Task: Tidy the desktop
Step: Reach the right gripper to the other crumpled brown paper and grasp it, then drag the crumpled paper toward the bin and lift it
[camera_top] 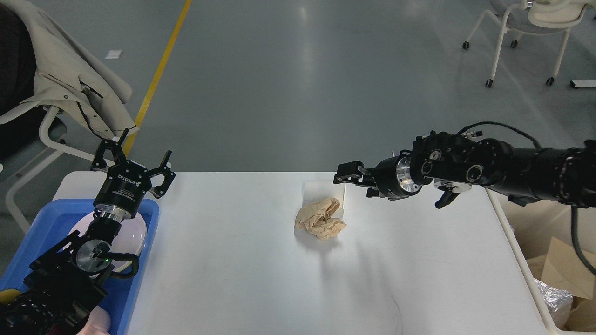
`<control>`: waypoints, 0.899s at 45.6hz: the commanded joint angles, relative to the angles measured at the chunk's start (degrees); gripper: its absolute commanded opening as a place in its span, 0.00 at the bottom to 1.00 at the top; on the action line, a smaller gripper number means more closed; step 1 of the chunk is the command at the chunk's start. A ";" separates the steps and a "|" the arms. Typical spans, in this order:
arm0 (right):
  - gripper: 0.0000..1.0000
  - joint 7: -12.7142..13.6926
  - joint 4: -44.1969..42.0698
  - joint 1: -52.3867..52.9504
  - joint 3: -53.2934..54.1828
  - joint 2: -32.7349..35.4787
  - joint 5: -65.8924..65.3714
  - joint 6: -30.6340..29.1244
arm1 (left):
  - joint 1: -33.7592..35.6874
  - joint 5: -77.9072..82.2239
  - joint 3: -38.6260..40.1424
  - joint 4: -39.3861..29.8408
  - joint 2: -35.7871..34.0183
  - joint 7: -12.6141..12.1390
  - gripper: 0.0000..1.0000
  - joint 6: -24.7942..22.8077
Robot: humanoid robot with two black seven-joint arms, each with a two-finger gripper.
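The white desktop (233,270) carries a crumpled brown paper ball (321,217) near its middle, lying on a white sheet (321,188) that is curled up at its far edge. My right gripper (343,178) reaches in from the right and hovers just above and right of the ball, near the sheet's far corner. Its dark fingers overlap and cannot be told apart. My left gripper (132,156) is open and empty, held over the far corner of the blue tray (44,228).
The blue tray at the left edge holds a white plate (137,230). A cream bin (549,218) beside the table's right end holds cardboard (570,267) and foil (554,298). Chairs stand at the far left (46,135) and far right (535,18).
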State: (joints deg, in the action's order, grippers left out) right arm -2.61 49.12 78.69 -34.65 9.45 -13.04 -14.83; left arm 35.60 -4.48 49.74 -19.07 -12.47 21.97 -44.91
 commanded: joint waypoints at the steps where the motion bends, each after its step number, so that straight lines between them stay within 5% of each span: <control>1: 1.00 3.92 -5.61 -5.29 3.53 -4.70 0.38 1.38 | -0.09 0.00 0.00 0.00 -0.01 0.00 1.00 0.00; 14: 1.00 7.70 -15.72 -11.45 4.33 -12.53 -0.15 3.32 | -0.09 0.00 0.00 0.00 -0.01 0.00 1.00 0.00; 41: 1.00 7.97 -19.06 -16.98 6.87 -15.25 -0.50 6.75 | -0.09 0.00 0.00 0.00 -0.10 0.00 1.00 0.00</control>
State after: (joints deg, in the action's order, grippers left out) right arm 5.30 30.17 62.68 -29.42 -5.46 -13.70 -8.36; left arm 35.50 -4.48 49.74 -19.07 -12.58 21.97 -44.91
